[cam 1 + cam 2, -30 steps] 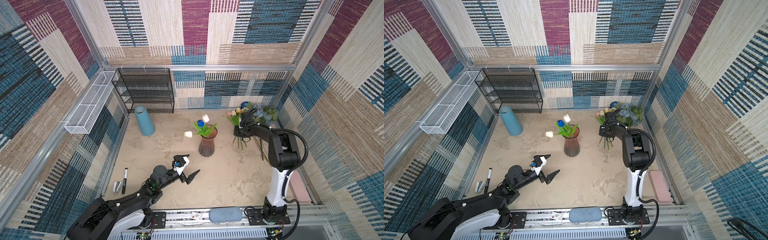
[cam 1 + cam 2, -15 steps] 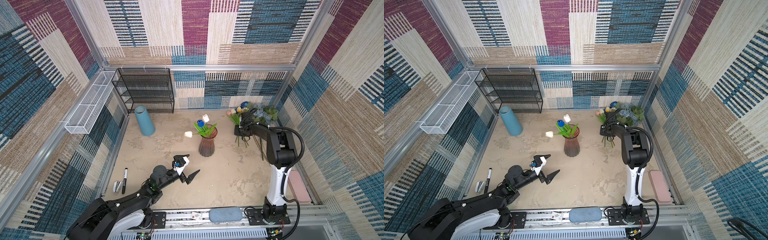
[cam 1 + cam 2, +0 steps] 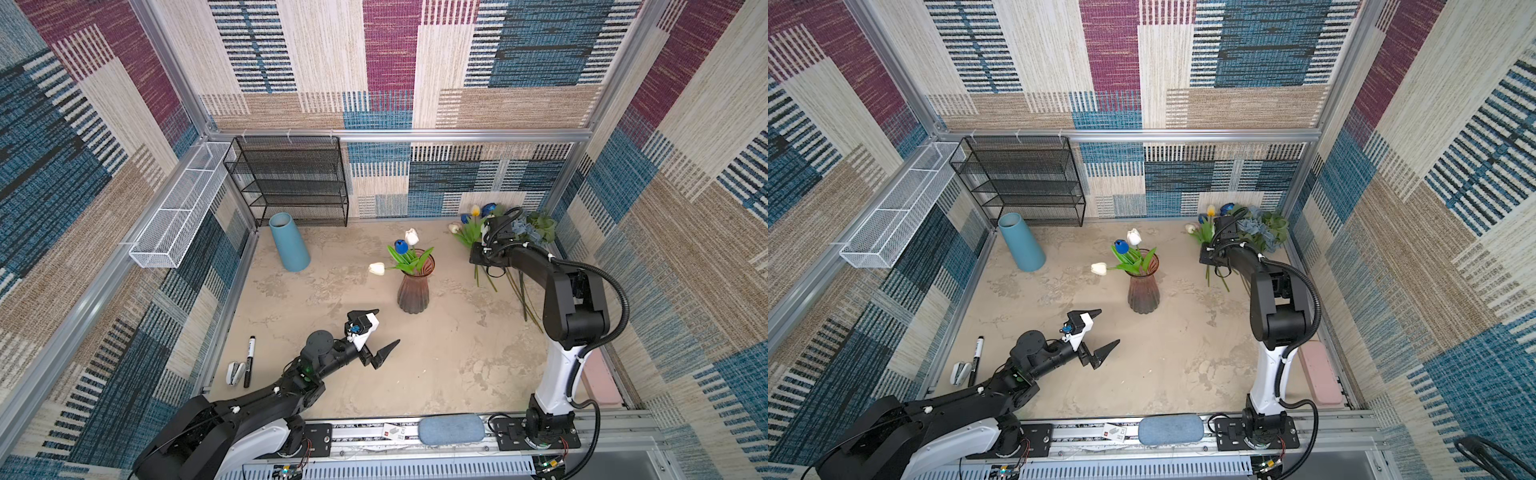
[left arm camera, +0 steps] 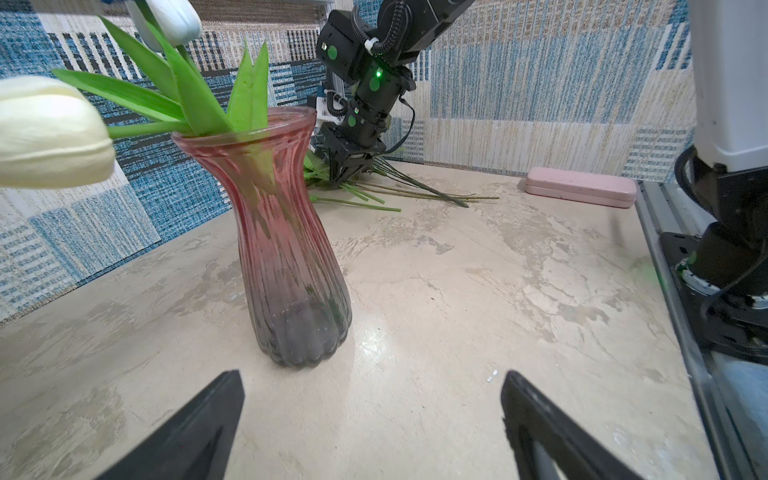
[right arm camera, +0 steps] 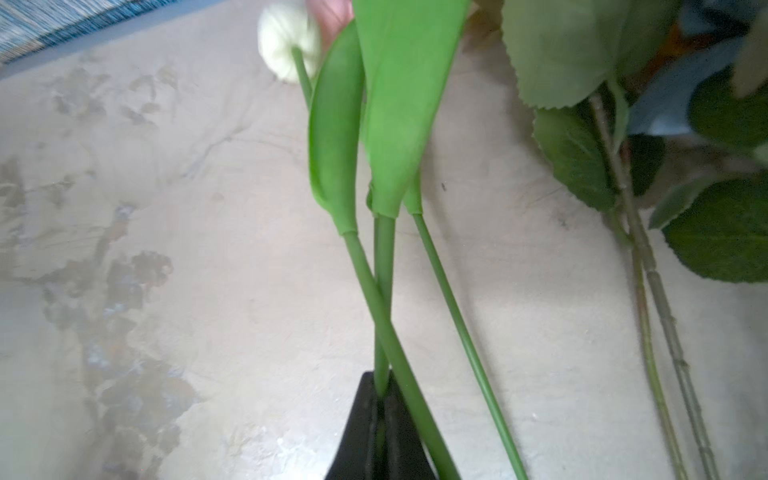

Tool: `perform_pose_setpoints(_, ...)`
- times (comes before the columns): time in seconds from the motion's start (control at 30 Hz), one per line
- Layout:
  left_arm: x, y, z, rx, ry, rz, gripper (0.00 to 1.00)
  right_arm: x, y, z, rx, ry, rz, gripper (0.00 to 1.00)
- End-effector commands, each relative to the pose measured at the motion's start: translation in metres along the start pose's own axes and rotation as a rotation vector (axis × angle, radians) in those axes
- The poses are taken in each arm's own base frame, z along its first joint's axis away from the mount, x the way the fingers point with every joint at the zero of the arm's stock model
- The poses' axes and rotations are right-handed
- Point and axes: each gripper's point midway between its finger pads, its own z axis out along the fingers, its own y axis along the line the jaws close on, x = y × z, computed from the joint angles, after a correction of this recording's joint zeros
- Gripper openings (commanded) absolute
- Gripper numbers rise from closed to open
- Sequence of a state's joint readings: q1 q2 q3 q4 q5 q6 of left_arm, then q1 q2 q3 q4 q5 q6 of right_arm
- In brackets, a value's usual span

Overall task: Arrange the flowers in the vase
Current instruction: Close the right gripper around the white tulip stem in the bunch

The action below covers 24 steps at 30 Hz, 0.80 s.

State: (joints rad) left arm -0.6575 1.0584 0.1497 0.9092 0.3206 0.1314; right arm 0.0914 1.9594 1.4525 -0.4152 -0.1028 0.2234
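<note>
A ribbed pink glass vase stands mid-table, holding two white tulips and a blue one. The other flowers lie in a heap at the back right, stems pointing forward. My right gripper points down into that heap and is shut on one green tulip stem; a second stem crosses in front of the jaws, and I cannot tell which bloom belongs to the gripped stem. My left gripper hovers open and holds nothing, just in front of the vase.
A blue cylinder and a black mesh shelf stand at the back left, beside a white wire basket on the wall. A marker and a stapler lie front left. A pink case lies along the right edge.
My right gripper has gone from partly open to shut on a tulip stem in the heap, rising slightly. The left arm has stayed put.
</note>
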Motion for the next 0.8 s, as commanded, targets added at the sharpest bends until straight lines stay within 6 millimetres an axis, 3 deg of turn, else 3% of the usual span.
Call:
perform_pose_setpoints(0.0, -0.007, -0.001, 0.0, 0.007, -0.022, 0.021, 0.99, -0.009, 0.014, -0.013, -0.061, -0.027, 0.003, 0.08)
perform_pose_setpoints(0.2, -0.007, -0.001, 0.0, 0.008, -0.022, 0.021, 0.99, -0.003, 0.012, -0.008, -0.057, -0.013, 0.001, 0.08)
perform_pose_setpoints(0.3, -0.007, -0.001, 0.0, 0.005, -0.022, 0.023, 0.99, 0.0, 0.013, -0.007, -0.071, -0.013, 0.01, 0.15)
perform_pose_setpoints(0.4, -0.007, -0.001, 0.0, 0.006, -0.021, 0.022, 0.99, 0.003, 0.013, -0.004, -0.07, -0.001, 0.014, 0.14)
perform_pose_setpoints(0.5, -0.006, -0.001, 0.001, 0.008, -0.02, 0.022, 0.99, 0.006, 0.013, -0.003, -0.077, 0.013, 0.014, 0.26)
perform_pose_setpoints(0.77, -0.007, -0.001, 0.001, 0.008, -0.02, 0.021, 0.99, -0.013, 0.012, -0.023, -0.053, -0.091, -0.033, 0.26)
